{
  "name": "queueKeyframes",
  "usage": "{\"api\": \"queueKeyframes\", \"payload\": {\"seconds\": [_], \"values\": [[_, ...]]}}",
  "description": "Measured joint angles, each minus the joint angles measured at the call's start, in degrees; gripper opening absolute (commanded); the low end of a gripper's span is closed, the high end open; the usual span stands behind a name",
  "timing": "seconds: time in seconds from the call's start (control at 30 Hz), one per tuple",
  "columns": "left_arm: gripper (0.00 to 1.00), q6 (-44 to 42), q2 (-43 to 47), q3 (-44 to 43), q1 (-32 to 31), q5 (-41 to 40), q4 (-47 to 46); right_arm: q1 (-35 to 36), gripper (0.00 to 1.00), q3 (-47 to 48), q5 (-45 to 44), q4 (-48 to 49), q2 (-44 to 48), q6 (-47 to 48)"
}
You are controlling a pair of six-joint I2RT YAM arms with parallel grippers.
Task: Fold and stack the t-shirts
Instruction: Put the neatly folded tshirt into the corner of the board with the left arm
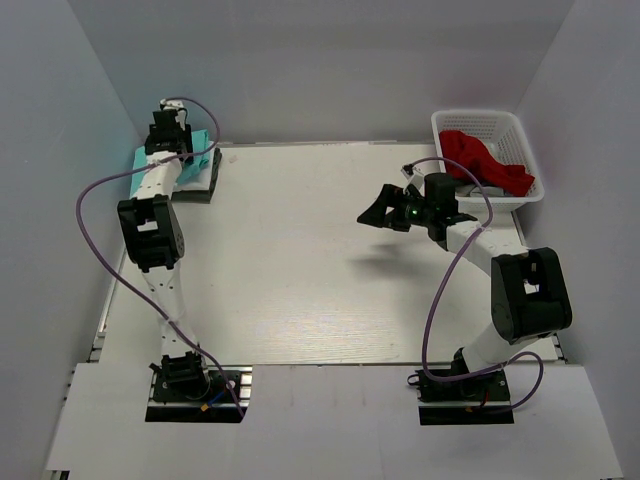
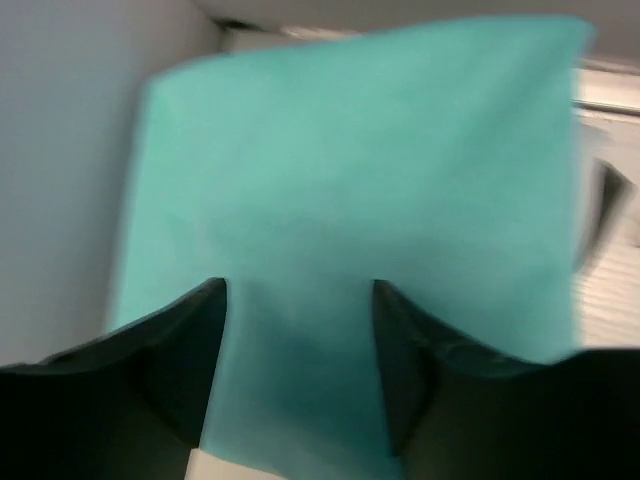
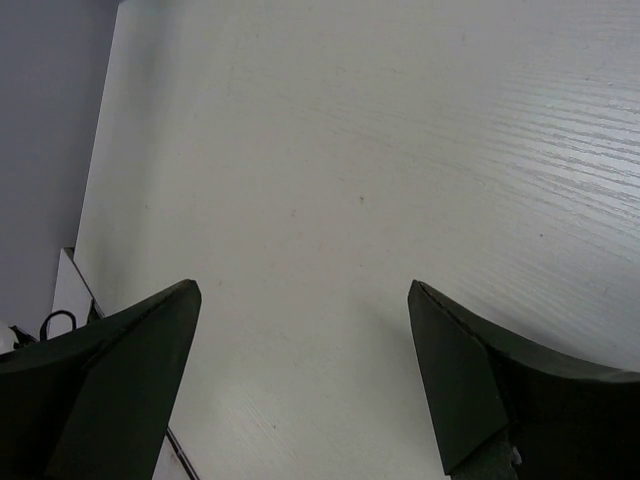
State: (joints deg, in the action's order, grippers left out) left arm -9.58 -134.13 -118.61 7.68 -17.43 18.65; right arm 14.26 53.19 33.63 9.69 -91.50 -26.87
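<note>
L fingers (image 2: 298, 290) stood apart, nothing pinched, just over the teal t-shirt (image 2: 350, 150). It lay flat atop a stack at the desk's (image 1: 300, 260) far-left corner, w/ a white t-shirt (image 1: 196, 177) & a dark grey t-shirt (image 1: 200, 193) under it. R fingers (image 3: 300, 290) were spread wide, empty, above bare desk. Red t-shirt (image 1: 482, 160) lay crumpled in the basket (image 1: 520, 125), far right.

Five t-shirts (image 1: 142, 160) (red one (image 1: 480, 158) included), one basket (image 1: 487, 118).
</note>
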Motion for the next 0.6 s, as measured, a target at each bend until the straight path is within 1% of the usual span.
{"api": "queueKeyframes", "payload": {"seconds": [0.03, 0.1, 0.17, 0.3, 0.43, 0.6], "values": [[0.48, 1.07, 0.55, 1.20, -0.11, 2.32, 0.85, 0.00, 0.90, -0.04, 0.11, 0.20, 0.00, 0.00], [0.40, 3.04, 1.84, 4.22, -0.57, 6.27, 1.79, 0.00, 0.90, -0.13, 0.44, 0.46, 0.00, 0.00], [0.31, 4.63, 3.10, 7.02, -0.90, 9.75, 2.12, 0.00, 0.90, -0.28, 0.85, 0.85, 0.00, 0.04], [0.18, 7.28, 3.89, 9.27, -1.18, 14.88, 2.49, 0.00, 0.90, -0.96, 1.09, 1.20, 0.07, 0.26], [0.16, 9.14, 3.89, 9.46, -1.22, 17.92, 3.45, -0.02, 0.90, -1.66, 1.07, 1.09, 0.17, 0.59], [0.14, 10.69, 3.17, 9.51, -1.22, 19.23, 3.78, -0.04, 0.90, -1.68, 1.07, 1.16, 0.26, 0.90]]}}
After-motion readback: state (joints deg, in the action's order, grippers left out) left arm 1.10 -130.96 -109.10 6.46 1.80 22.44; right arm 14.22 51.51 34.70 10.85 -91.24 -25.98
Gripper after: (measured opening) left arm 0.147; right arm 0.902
